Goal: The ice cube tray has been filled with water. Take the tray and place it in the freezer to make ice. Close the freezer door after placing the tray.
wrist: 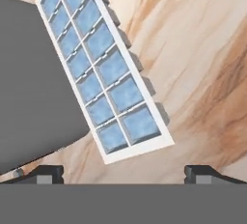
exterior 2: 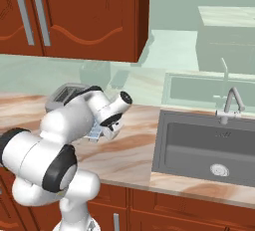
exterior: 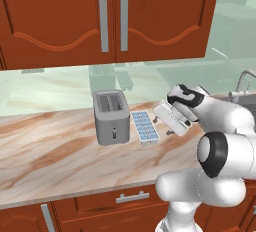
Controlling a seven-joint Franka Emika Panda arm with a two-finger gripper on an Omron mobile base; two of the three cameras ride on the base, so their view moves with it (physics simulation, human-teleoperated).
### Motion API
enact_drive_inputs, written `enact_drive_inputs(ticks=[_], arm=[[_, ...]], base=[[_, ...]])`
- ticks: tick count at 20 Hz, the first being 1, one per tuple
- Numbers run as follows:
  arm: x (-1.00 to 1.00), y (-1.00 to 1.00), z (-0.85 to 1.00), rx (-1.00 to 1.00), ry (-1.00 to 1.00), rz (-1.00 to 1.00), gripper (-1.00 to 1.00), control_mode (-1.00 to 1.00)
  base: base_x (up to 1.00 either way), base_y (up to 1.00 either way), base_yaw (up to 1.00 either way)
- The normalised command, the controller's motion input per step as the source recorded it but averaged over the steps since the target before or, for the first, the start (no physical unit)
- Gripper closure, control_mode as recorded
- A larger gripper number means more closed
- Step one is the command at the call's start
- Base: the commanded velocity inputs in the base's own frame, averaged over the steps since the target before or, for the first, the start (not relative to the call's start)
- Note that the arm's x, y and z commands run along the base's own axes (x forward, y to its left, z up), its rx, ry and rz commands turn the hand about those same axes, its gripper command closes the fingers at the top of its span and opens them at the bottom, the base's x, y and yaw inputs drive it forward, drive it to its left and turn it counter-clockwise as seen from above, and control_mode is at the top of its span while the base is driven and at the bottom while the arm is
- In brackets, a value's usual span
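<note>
One marble counter [exterior: 50, 151] — ice cube tray [exterior: 144, 127] beside toaster [exterior: 111, 117]; hand [wrist: 123, 172] spread above.

I see the ice cube tray [wrist: 99, 66], white-rimmed with pale blue cells, a matte grey toaster [exterior: 111, 117], the worktop [exterior: 45, 151] veined tan and cream, and red-brown cabinets [exterior: 60, 16].

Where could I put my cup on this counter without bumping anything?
Left of the grey two-slot toaster the marbled stone counter is bare, and so is the strip in front of it. It is crowded where the white-rimmed ice cube tray sits beside the toaster, with the open tool right next to it.
</note>
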Motion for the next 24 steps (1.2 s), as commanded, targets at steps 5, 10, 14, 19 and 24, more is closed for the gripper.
enact_drive_inputs(ticks=[5,10,14,19,24], arm=[[0.29,0.09,-0.39,0.14,0.21,-0.29,-1.0,-1.0],[0.04,0.1,-0.38,0.09,0.09,-0.36,-1.0,-1.0],[-0.03,0.13,-0.35,0.05,0.01,-0.33,-1.0,-1.0],[-0.18,0.23,-0.19,0.01,-0.04,-0.16,-1.0,-1.0],[-0.14,0.16,-0.13,0.0,-0.12,-0.01,-1.0,-1.0]], base=[[0.0,0.0,0.0],[0.0,0.0,0.0],[0.0,0.0,0.0],[0.0,0.0,0.0],[0.0,0.0,0.0]])
